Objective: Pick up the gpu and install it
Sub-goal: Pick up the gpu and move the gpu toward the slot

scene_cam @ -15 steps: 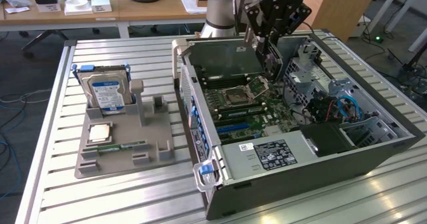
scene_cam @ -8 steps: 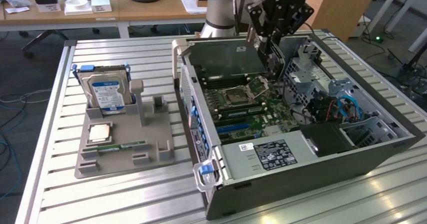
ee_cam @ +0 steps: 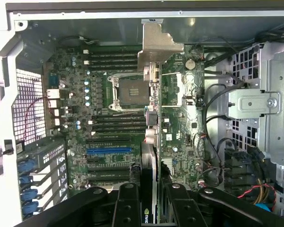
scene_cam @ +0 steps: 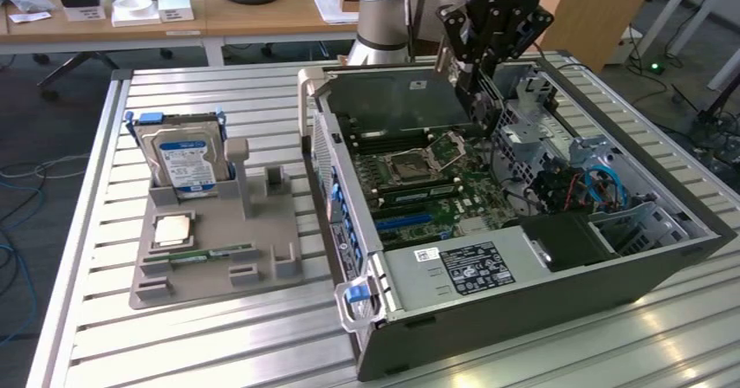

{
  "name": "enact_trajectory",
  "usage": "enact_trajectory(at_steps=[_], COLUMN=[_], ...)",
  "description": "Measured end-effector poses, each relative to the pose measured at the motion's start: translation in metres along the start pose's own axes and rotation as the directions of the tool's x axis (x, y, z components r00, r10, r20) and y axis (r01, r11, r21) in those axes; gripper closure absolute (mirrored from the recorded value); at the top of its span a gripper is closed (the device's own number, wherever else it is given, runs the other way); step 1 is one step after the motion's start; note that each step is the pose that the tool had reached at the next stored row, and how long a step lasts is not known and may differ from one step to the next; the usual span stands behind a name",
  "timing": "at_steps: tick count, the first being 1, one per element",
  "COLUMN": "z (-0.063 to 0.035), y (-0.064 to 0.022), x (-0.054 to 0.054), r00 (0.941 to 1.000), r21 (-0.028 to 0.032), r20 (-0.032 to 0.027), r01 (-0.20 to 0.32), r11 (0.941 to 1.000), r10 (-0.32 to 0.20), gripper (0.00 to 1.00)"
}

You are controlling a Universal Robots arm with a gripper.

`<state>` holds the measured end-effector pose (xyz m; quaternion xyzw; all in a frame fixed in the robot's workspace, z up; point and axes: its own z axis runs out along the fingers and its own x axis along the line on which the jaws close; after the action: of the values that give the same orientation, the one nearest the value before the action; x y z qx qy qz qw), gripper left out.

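My gripper (scene_cam: 477,83) hangs over the open computer case (scene_cam: 509,271), shut on the gpu (scene_cam: 483,115). The card is held edge-on and upright above the motherboard (scene_cam: 439,180). In the wrist view the gpu (ee_cam: 150,156) runs as a thin dark strip away from my gripper (ee_cam: 153,208), between the black fingers (ee_cam: 128,203). Its silver bracket (ee_cam: 157,47) points toward the case's rear wall. The card is over the board between the CPU socket (ee_cam: 128,90) and the right-hand part of the board. The blue expansion slot (ee_cam: 109,150) lies off to one side of it.
On the exterior view's left, a grey fixture (scene_cam: 260,232) on the slatted table holds an upright hard drive (scene_cam: 185,163), a CPU (scene_cam: 173,229) and a memory stick (scene_cam: 206,253). Cables (scene_cam: 601,184) and drive cages (scene_cam: 543,115) crowd the case's right side.
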<state>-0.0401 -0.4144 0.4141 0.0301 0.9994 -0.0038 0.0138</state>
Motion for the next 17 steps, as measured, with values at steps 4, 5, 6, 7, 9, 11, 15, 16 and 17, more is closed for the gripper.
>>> enact_trajectory(at_steps=[4,5,6,7,9,11,15,16,17], z=[0.0000,0.0000,0.0000,0.0000,0.0000,0.0000,0.0000,0.0001,0.0001], y=[0.0002,0.0002,0.0002,0.0002,0.0002,0.0002,0.0002,0.0002,0.0003], x=[-0.0012,-0.0012,-0.0012,-0.0012,-0.0012,-0.0012,-0.0013,-0.0020,-0.0030], r00=[1.0000,1.0000,1.0000,1.0000,1.0000,1.0000,1.0000,1.0000,1.0000], r21=[0.0000,0.0000,0.0000,0.0000,0.0000,0.0001,0.0000,0.0000,0.0001], r20=[0.0000,0.0000,-0.0001,0.0000,0.0000,0.0000,-0.0001,0.0000,-0.0001], r01=[0.000,0.000,0.000,0.000,0.000,0.000,0.000,0.000,0.000], r11=[1.0000,1.0000,1.0000,1.0000,1.0000,1.0000,1.0000,1.0000,1.0000], r10=[0.000,0.000,0.000,0.000,0.000,0.000,0.000,0.000,0.000], gripper=[0.74,0.74,0.74,0.74,0.74,0.74,0.74,0.74,0.74])
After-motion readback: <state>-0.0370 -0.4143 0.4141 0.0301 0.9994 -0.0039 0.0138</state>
